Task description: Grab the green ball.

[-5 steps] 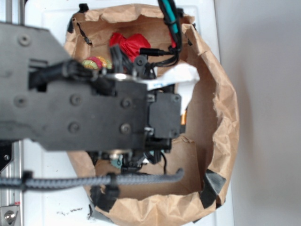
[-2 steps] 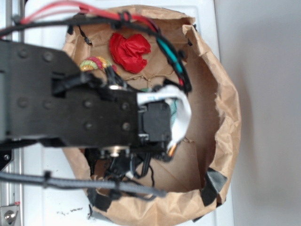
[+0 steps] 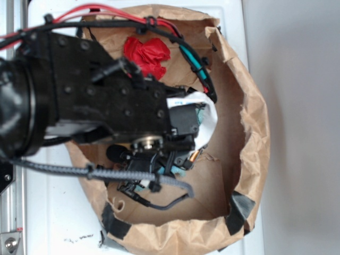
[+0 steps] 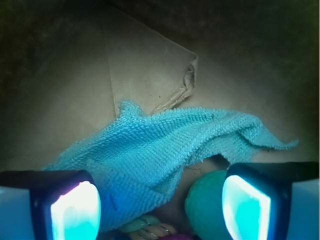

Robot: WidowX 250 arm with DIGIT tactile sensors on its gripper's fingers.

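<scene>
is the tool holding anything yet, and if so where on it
Nothing is held. The tool is open, its pads apart. The green ball sits between them close to the right pad, beside the teal cloth, not clamped.

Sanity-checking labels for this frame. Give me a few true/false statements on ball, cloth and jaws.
1. The ball sits low between the open jaws, close to the right pad. True.
2. The jaws are shut on the ball. False: the gripper is open, with a wide gap between the pads.
3. The teal cloth lies crumpled on the brown paper. True.
4. The cloth fully covers the ball. False: much of the ball shows below the cloth's edge.
5. A red crumpled item lies inside the bag. True.
</scene>
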